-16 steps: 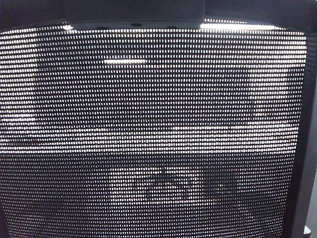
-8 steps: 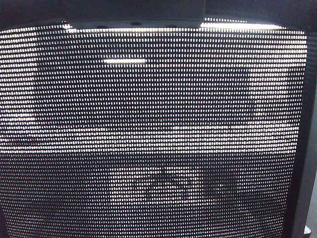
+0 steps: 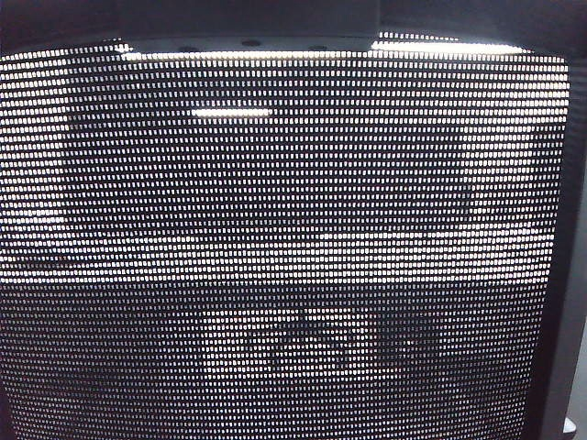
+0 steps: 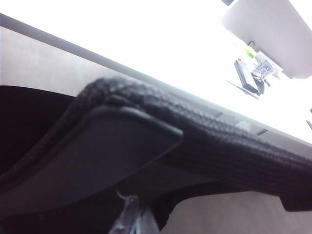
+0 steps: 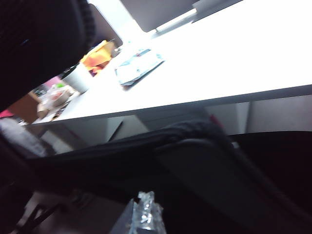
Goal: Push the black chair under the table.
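The black chair's mesh back (image 3: 293, 257) fills the exterior view, with its solid frame (image 3: 564, 275) down the right side; neither gripper shows there. In the left wrist view a black armrest (image 4: 122, 146) lies in front of the white table (image 4: 161, 44). My left gripper (image 4: 130, 217) sits just below that armrest with its fingers together. The right wrist view shows the other armrest (image 5: 204, 165) under the table's edge (image 5: 234, 63). My right gripper (image 5: 145, 209) is close beneath it, also shut. Whether either tip touches the chair is hidden in the dark.
On the table stand a white cup (image 5: 78, 78), a flat white-and-blue packet, orange items (image 5: 97, 56) and a monitor (image 5: 156, 12). A monitor back (image 4: 273, 34) and a black object (image 4: 246, 78) show too. Pale grey cabinet fronts (image 4: 44, 63) run below the top.
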Controlling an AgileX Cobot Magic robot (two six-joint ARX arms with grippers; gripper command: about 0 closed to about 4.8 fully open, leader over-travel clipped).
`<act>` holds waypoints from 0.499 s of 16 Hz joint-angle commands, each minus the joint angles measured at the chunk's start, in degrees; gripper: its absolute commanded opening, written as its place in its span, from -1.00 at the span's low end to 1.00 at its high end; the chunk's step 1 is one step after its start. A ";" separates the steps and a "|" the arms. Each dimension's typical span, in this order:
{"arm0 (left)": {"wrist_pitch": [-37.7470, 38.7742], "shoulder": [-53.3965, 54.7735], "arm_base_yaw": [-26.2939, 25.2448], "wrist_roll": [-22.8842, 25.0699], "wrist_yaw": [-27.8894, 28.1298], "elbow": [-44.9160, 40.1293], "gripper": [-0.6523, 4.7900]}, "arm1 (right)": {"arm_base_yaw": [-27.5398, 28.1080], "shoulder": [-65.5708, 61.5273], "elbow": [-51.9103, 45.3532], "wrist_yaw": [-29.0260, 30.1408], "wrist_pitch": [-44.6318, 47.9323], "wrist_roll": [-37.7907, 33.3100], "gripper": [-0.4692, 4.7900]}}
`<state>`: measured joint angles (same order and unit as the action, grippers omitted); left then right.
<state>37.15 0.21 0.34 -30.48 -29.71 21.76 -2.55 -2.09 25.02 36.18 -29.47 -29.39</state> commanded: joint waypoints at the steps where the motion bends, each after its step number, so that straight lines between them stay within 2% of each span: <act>1: -2.82 0.04 -0.09 -0.02 0.33 -0.11 -0.78 | -0.13 -0.63 0.20 7.93 -0.90 -0.39 -0.84; 3: -5.14 0.09 -0.07 -0.46 0.07 -0.37 -0.78 | -0.15 -1.95 0.20 8.33 -2.12 0.09 -0.84; 5: -5.01 0.35 -0.04 -0.48 0.00 -0.59 -0.78 | -0.20 -3.13 0.20 9.81 1.33 -0.37 -0.84; 8: -6.23 0.76 -0.04 -3.08 -1.60 -1.90 -0.78 | -1.57 -7.45 0.15 8.33 -2.03 2.29 -0.84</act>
<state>32.25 0.86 0.34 -31.97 -30.65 20.23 -3.27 -8.38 25.04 44.42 -31.33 -28.29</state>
